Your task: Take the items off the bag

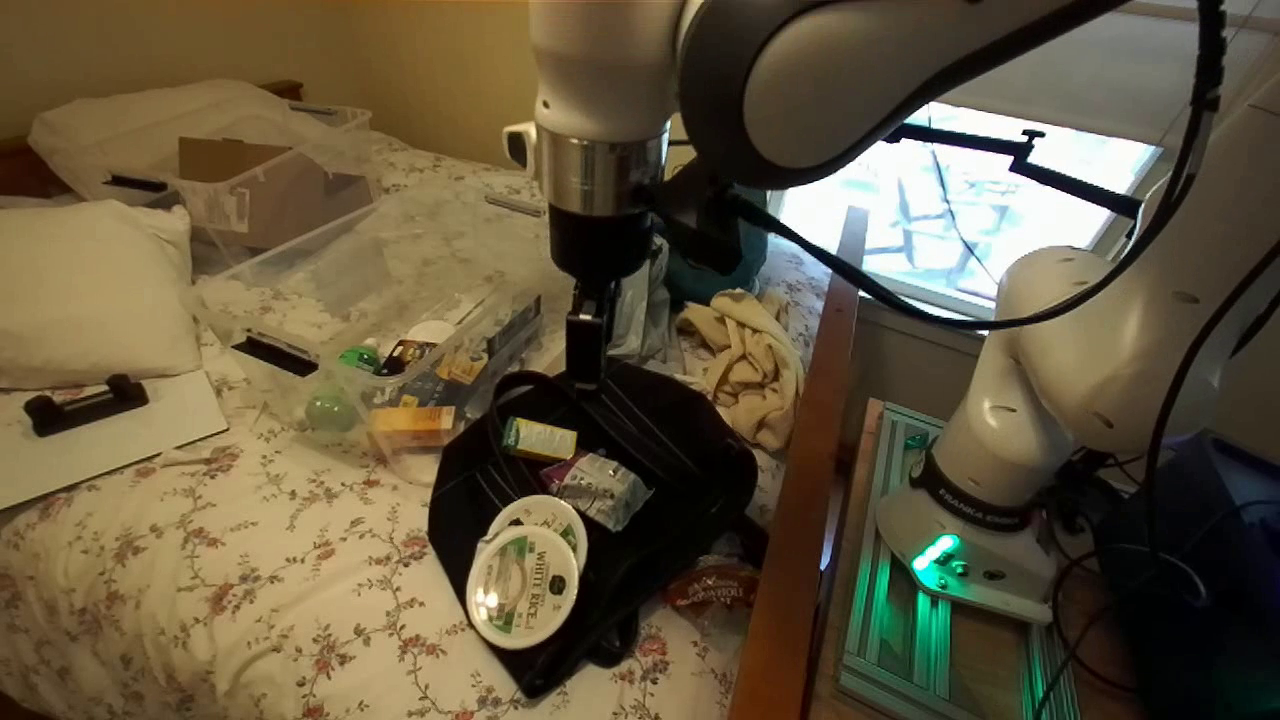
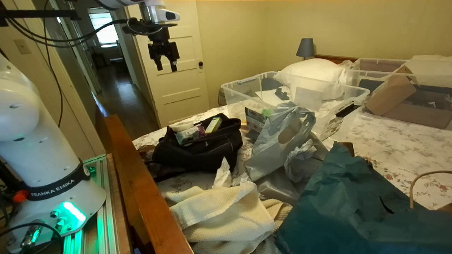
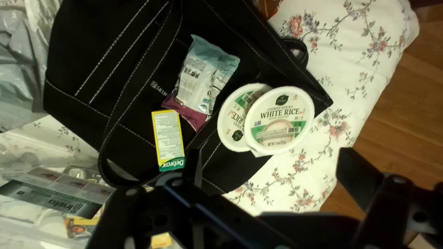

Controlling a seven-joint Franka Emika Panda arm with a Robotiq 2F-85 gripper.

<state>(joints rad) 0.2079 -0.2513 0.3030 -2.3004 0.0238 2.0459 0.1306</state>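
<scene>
Wrist view: the gripper (image 3: 270, 154) is spread wide, its two dark fingers (image 3: 360, 176) standing well apart and pinching only air. The black bag (image 3: 169, 65) lies below on the flowered sheet (image 3: 360, 62), with four items on its upper side. Two round tubs marked as white rice overlap: the upper tub (image 3: 280, 119) covers part of the lower tub (image 3: 233, 121), and both fall between the fingertips by line of sight alone. Next to them lies a crinkled pouch (image 3: 200, 77), teal at one end and purple at the other, the purple end close by a yellow-and-green Debrox box (image 3: 168, 138); whether these two touch is hard to tell.

In an exterior view the gripper points straight down, well above the bag and clear of everything on it, and a pale door (image 2: 187, 84) shows through the gap. In an exterior view the fingers are seen edge-on, so their spread cannot be read; there a clear plastic bin (image 1: 275, 352) stands just beside the bag.
</scene>
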